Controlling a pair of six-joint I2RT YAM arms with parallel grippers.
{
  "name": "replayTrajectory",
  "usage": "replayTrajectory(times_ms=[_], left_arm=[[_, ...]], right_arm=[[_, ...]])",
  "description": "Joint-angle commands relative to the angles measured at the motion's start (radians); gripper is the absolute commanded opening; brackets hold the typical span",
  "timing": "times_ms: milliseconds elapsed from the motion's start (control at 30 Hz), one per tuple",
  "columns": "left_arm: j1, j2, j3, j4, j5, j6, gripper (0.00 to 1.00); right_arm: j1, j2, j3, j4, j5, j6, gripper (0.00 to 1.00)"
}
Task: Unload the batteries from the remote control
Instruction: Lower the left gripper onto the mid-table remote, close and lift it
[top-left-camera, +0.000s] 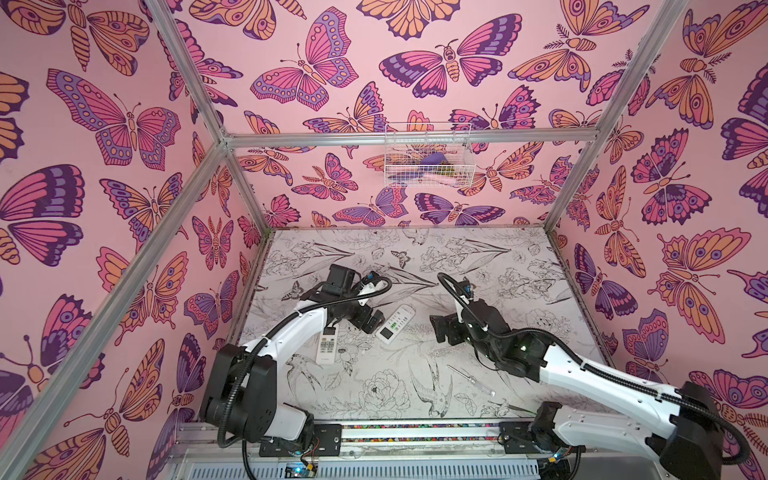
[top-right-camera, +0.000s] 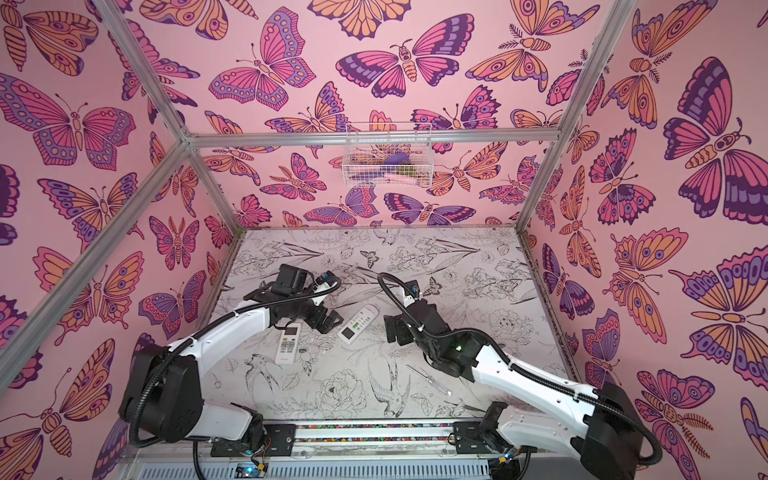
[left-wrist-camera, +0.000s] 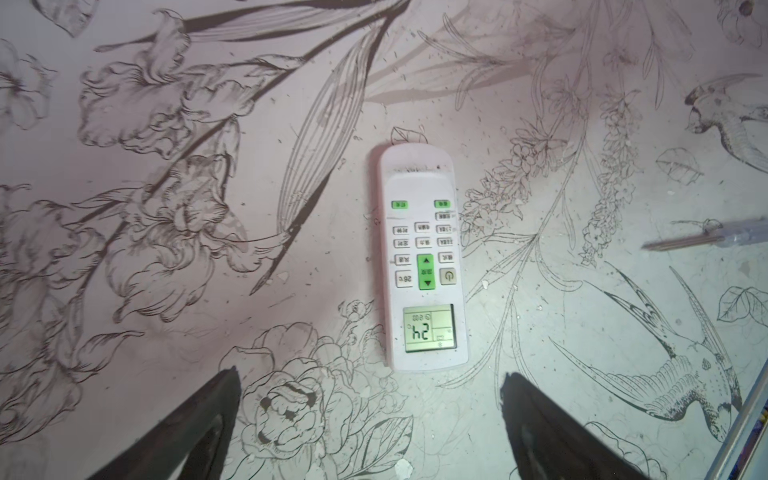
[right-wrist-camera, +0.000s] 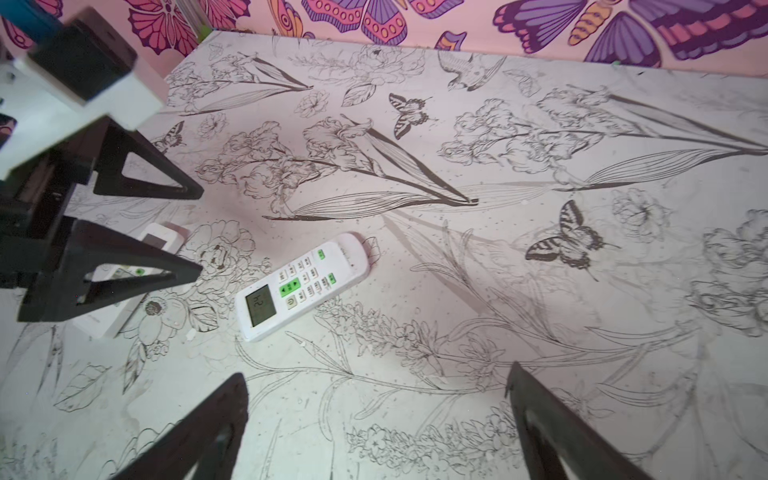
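Left end effector (left-wrist-camera: 370, 376): jaws wide, empty; the nearer arm.
Remote control (left-wrist-camera: 422, 257): face-up on the counter (left-wrist-camera: 124, 374) just ahead, display end nearest, long axis running straight away.
Batteries: unseen, probably inside underneath.
Right end effector (right-wrist-camera: 378, 374): open, empty; remote farther ahead, lying slantwise.

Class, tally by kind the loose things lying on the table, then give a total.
Remote controls: 2
Screwdriver: 1
Total: 3
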Motion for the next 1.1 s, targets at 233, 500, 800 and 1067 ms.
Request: replayTrajectory(times_ms=[233,500,800,1067], left_arm=[[-0.105,0.123,-0.001,-0.014,-0.084,-0.04,1.0],[-0.194,0.263,0.071,-0.074,-0.192,-0.05,1.0],[-0.252,0.346,0.121,-0.108,-0.251,-0.057,0.97],[-0.255,0.337,0.111,-0.107,-0.253,-0.059,0.72]], right_arm=[[-0.014,-0.149,-0.063,-0.082,0.123,-0.018,0.99],[-0.016,-0.172,-0.085,-0.081,0.135,-0.018,0.99],[-0.017,-0.211,-0.103,-0.09,0.131,-0.012,0.99],[-0.017,-0.253,-0.129,-0.095,0.141,-0.005,0.99]])
